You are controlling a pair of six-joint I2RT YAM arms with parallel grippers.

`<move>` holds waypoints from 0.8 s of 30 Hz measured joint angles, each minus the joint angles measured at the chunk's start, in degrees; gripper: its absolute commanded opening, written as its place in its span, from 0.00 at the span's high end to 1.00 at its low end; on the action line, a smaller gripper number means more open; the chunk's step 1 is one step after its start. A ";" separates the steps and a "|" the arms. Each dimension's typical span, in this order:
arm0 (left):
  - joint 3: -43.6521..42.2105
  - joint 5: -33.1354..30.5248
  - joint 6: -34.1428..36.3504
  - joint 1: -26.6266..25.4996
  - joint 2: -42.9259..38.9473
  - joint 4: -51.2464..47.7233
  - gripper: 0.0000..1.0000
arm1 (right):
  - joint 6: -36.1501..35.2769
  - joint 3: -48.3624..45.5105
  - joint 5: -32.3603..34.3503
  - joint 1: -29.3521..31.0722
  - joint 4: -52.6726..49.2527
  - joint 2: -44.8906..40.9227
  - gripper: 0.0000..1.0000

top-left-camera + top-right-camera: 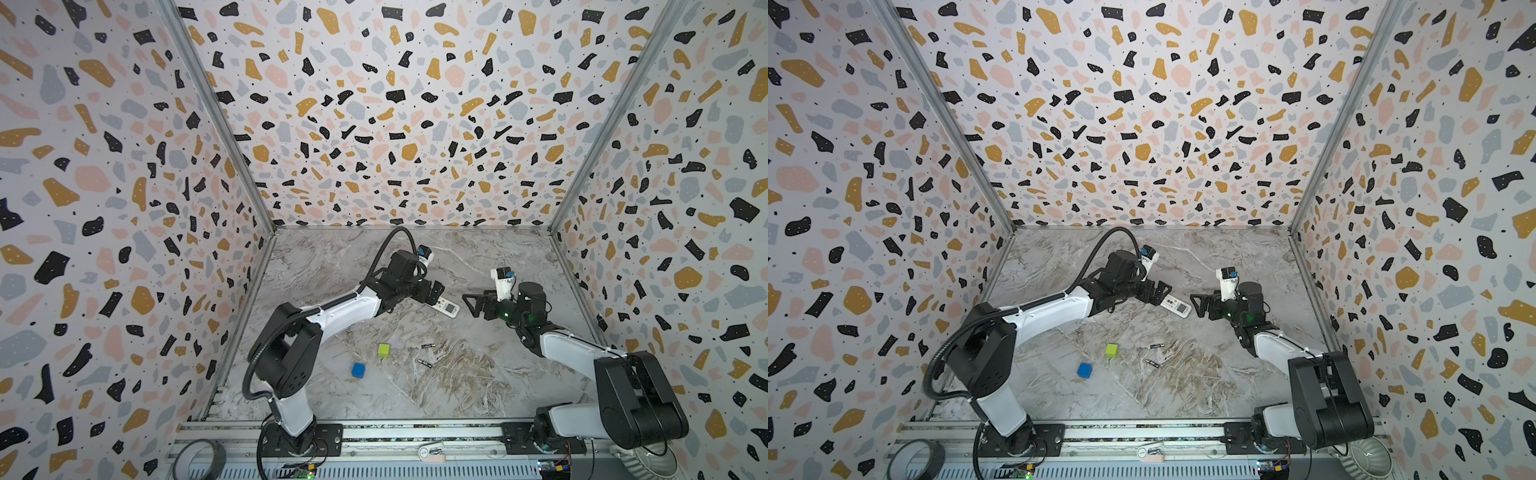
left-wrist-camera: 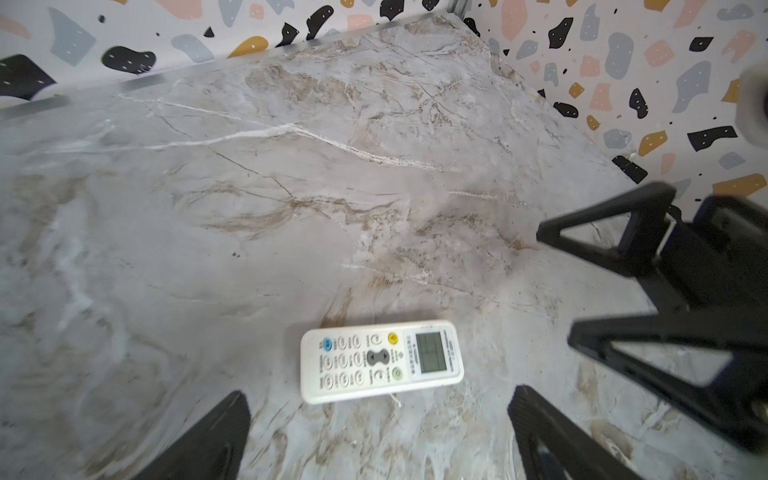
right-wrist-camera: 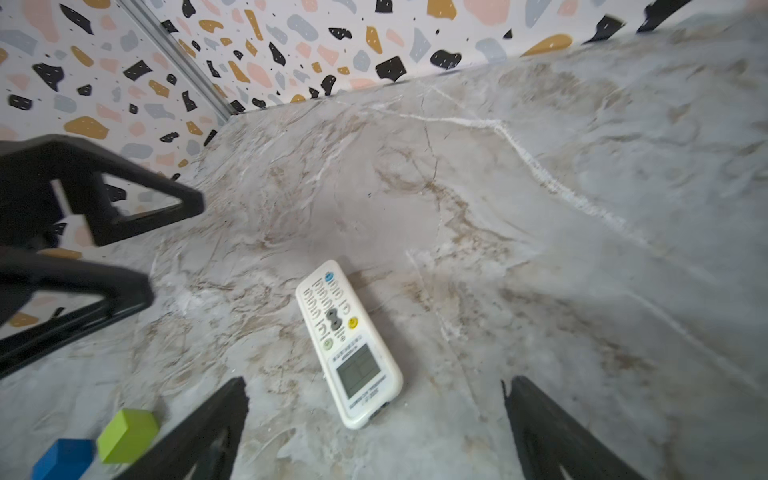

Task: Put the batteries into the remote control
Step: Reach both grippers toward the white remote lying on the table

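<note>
The white remote control (image 1: pixel 446 306) (image 1: pixel 1177 306) lies face up on the marble table, buttons and grey display showing, its back hidden. My left gripper (image 1: pixel 435 289) (image 2: pixel 379 399) hovers open at its button end, nothing between the fingers. Facing it, my right gripper (image 1: pixel 468 305) (image 3: pixel 376 384) stands open by the display end, also empty. Both wrist views show the remote control (image 2: pixel 381 360) (image 3: pixel 349 343) just ahead of the fingertips. Two batteries (image 1: pixel 427 345) (image 1: pixel 424 364) lie loose nearer the front, apart from both grippers.
A green cube (image 1: pixel 383 350) (image 3: pixel 126 434) and a blue cube (image 1: pixel 358 370) (image 3: pixel 62 459) sit left of the batteries. Patterned walls close in three sides. A metal rail (image 1: pixel 374 432) with the arm bases and a tape roll (image 1: pixel 199 459) runs along the front.
</note>
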 measured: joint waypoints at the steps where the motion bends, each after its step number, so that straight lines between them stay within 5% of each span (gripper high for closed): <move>1: 1.53 0.46 -0.96 0.13 2.01 0.09 0.03 | 1.11 -1.22 -0.92 0.26 0.83 -0.48 0.01; 12: 3.26 4.11 -12.85 4.22 12.90 5.66 0.08 | 7.87 -5.97 -4.83 4.81 9.03 3.78 0.00; 24: 1.40 5.57 -15.93 4.09 16.44 11.26 0.17 | 9.03 -5.46 -4.04 7.21 12.90 12.04 0.00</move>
